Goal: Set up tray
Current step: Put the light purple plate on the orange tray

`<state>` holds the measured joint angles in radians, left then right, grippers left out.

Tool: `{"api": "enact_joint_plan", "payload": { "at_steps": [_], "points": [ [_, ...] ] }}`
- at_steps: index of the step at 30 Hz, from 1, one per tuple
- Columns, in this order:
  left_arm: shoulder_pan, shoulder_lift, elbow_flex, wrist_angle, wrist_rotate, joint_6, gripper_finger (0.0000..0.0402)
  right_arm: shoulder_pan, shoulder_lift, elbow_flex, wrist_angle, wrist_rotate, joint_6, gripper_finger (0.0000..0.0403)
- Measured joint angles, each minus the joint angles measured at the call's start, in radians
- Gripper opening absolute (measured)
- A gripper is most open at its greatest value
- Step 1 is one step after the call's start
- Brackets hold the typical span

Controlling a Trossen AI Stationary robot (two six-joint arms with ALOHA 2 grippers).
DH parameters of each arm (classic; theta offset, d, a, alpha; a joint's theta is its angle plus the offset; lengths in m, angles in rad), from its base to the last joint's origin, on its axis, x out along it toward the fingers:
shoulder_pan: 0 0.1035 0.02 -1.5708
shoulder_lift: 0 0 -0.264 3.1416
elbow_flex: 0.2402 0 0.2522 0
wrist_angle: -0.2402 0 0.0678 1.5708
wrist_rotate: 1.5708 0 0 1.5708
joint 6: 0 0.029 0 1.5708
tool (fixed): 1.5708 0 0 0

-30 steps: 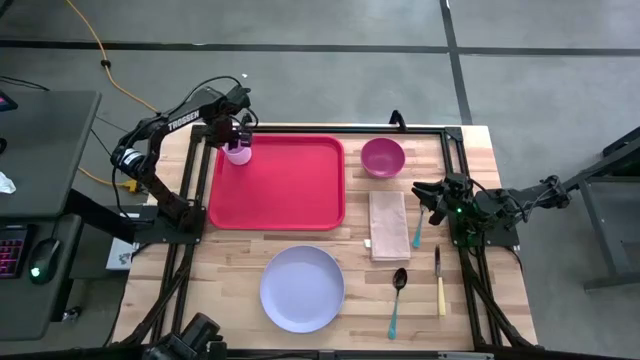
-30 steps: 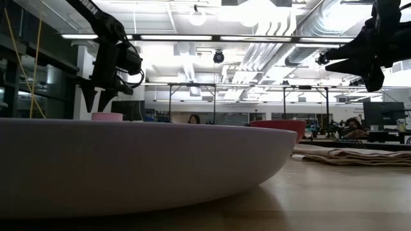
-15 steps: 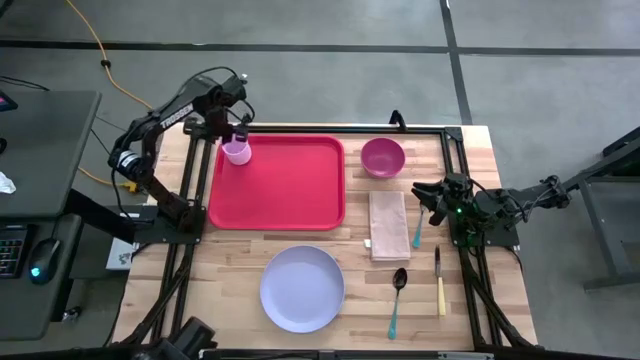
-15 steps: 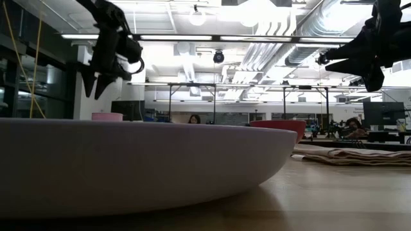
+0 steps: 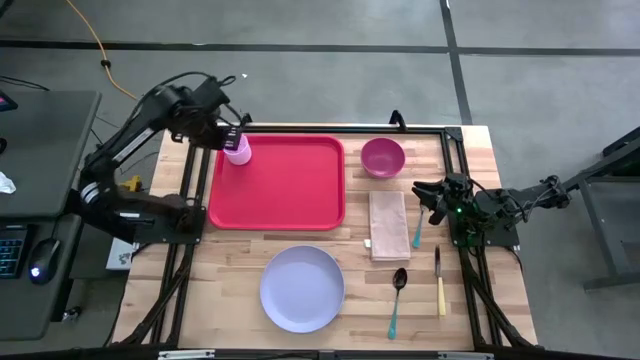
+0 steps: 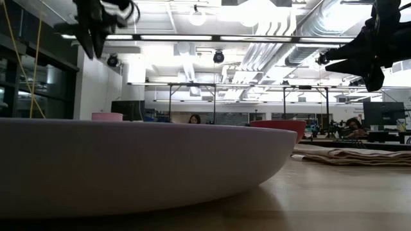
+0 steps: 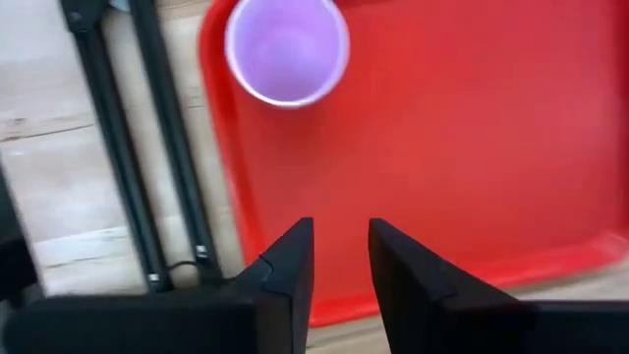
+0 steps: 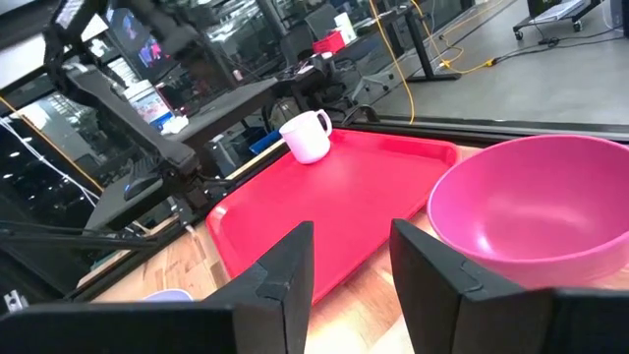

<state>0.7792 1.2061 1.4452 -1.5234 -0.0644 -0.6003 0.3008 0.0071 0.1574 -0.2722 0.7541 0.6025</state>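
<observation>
The red tray lies flat on the table's far left part. A small lavender mug stands on its bottom in the tray's far left corner, and the left wrist view shows the mug from above. My left gripper hangs high above that corner, pointing down. In its wrist view the left gripper is open with nothing between the fingers. My right gripper waits at the table's right side, level and open. In its wrist view the right gripper points toward the tray.
A magenta bowl stands to the right of the tray. A folded beige napkin and a teal fork lie near my right gripper. The lavender plate, a spoon and a knife lie toward the near edge.
My left gripper has risen well above the mug. The mug stays standing in the tray's corner.
</observation>
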Motion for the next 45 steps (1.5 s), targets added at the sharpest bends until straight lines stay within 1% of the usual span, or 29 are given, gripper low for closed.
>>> {"api": "enact_joint_plan", "payload": {
  "at_steps": [4, 8, 13, 21, 24, 27, 32, 38, 45],
  "points": [
    [-0.079, -0.08, 0.0, 0.001, 0.031, -0.042, 0.0109, 0.0, 0.0, 0.0, 0.0, 0.001, 0.0, 0.0113],
    [-0.159, -0.126, 0.0, 0.002, 0.048, -0.102, 0.009, 0.0, 0.0, 0.0, 0.0, 0.002, 0.0, 0.0113],
    [-0.234, -0.142, 0.0, 0.002, 0.05, -0.152, 0.0061, 0.0, 0.0, 0.0, 0.0, 0.003, 0.0, 0.0113],
    [-0.332, -0.142, 0.0, 0.019, 0.068, -0.157, 0.0027, 0.0, 0.0, 0.0, 0.0, -0.008, 0.0, 0.0113],
    [-0.395, -0.142, 0.0, 0.046, 0.081, -0.157, 0.0025, 0.0, 0.0, 0.0, 0.0, -0.048, -0.022, 0.0113],
    [-0.469, -0.142, 0.0, 0.1, 0.08, -0.157, 0.0034, 0.0, 0.0, 0.0, 0.0, -0.076, -0.067, 0.0113],
    [-0.605, -0.142, -0.001, 0.234, 0.056, -0.157, 0.0047, 0.0, 0.0, 0.0, 0.0, -0.059, -0.09, 0.0113],
    [-0.746, -0.141, -0.001, 0.323, 0.056, -0.177, 0.0038, 0.0, 0.0, 0.0, -0.014, -0.055, -0.088, 0.0113],
    [-0.89, -0.106, -0.001, 0.329, 0.076, -0.337, 0.0031, 0.0, 0.0, 0.0, -0.025, -0.054, -0.088, 0.0113]
  ]
}}
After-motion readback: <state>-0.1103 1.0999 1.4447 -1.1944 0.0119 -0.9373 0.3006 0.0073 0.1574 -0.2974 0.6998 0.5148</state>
